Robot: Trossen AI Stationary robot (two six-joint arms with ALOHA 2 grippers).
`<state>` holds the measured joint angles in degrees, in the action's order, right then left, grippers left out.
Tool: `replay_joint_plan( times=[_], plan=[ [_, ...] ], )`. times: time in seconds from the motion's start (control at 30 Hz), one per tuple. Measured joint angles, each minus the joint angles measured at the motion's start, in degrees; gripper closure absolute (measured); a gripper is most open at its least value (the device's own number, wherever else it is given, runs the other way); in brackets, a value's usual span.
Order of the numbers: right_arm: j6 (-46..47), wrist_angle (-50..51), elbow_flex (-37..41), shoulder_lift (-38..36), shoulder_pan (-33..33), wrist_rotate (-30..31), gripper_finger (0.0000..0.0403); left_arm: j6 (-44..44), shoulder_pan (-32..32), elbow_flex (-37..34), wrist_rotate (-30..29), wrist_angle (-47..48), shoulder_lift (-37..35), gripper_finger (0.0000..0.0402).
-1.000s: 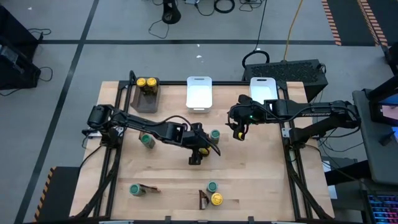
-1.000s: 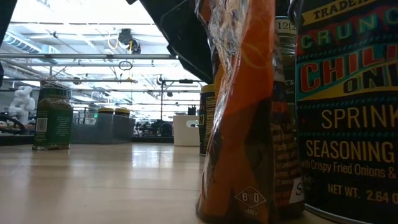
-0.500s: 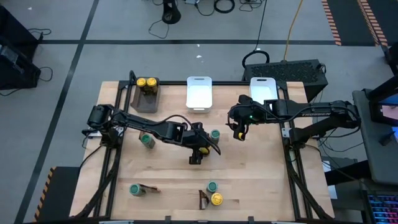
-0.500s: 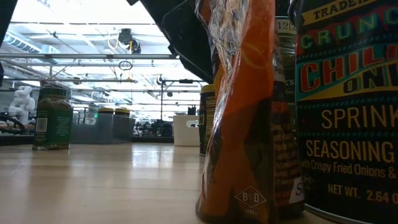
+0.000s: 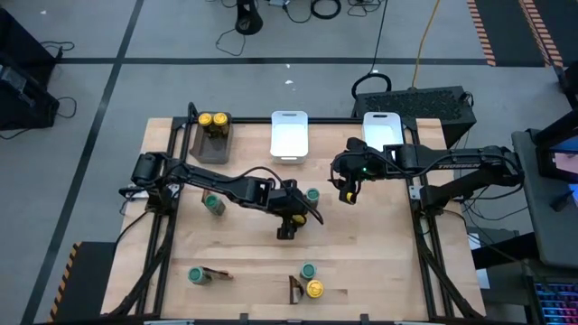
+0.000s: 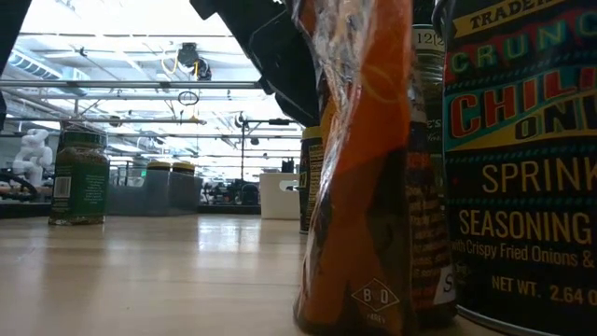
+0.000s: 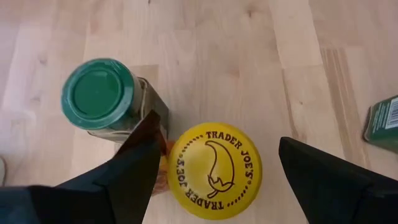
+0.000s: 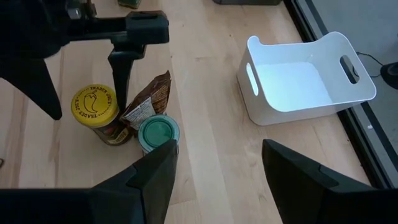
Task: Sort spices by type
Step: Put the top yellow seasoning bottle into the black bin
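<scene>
My left gripper [image 7: 214, 186] is open above mid-table, one finger on each side of a yellow-lidded jar [image 7: 214, 171] that stands upright on the wood. Close beside this jar are a green-lidded jar [image 7: 99, 93] and a brown-orange packet [image 8: 149, 99] leaning between them. In the high view the left gripper [image 5: 291, 219] hides most of this jar. My right gripper [image 5: 348, 188] hovers open to the right of this cluster, holding nothing. Two yellow-lidded jars [image 5: 213, 120] stand in the dark tray [image 5: 214, 144].
Two white trays [image 5: 289, 135] [image 5: 382, 126] sit along the far edge. Green-lidded jars stand at mid-left [image 5: 214, 205] and near-left [image 5: 195, 274], the latter beside a packet [image 5: 218, 274]. At the near edge are a green jar [image 5: 308, 270], a yellow jar [image 5: 314, 289] and a packet [image 5: 293, 289].
My left gripper has shifted a little over the yellow-lidded jar and stays open. The jars, packets and my right arm have kept still.
</scene>
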<state>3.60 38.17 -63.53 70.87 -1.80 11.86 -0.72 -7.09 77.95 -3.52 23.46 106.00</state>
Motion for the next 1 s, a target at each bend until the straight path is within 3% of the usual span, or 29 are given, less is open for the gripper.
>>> replay_joint_plan(
  times=[1.0],
  plan=[
    [-1.29,-0.20,0.00,0.00,0.02,0.02,0.0184,-0.47,0.79,-0.02,1.34,-0.49,1.63,0.0070]
  ],
)
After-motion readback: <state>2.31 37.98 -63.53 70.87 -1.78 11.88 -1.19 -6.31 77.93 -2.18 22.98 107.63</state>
